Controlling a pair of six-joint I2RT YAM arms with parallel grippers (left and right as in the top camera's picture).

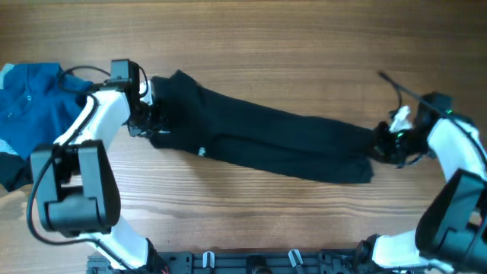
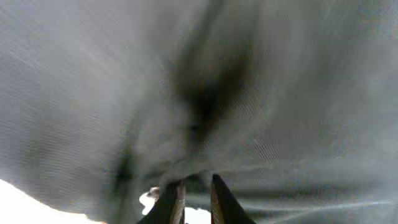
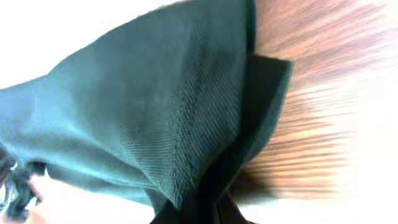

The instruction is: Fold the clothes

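The black shirt (image 1: 266, 141) is stretched along the wooden table (image 1: 304, 46) between the two arms. One end is pinched tight by the right gripper (image 3: 208, 210). The other seems clamped in the left gripper (image 2: 194, 198) — that view is blurred. A blue polo (image 1: 30, 95) is heaped beside the left arm.

The shirt (image 1: 266, 141) stretches across the middle of the table (image 1: 266, 46) from my left gripper (image 1: 151, 120) to my right gripper (image 1: 384, 141). Both are pinched on it, so it bars any straight way across. Bare wood lies open along its far side and along its near side. At the left edge the polo (image 1: 30, 95) crowds my left arm (image 1: 103, 114). A cable (image 1: 396, 85) juts out near my right gripper. Cloth fills my left wrist view. In the right wrist view, wood shows open on the right.
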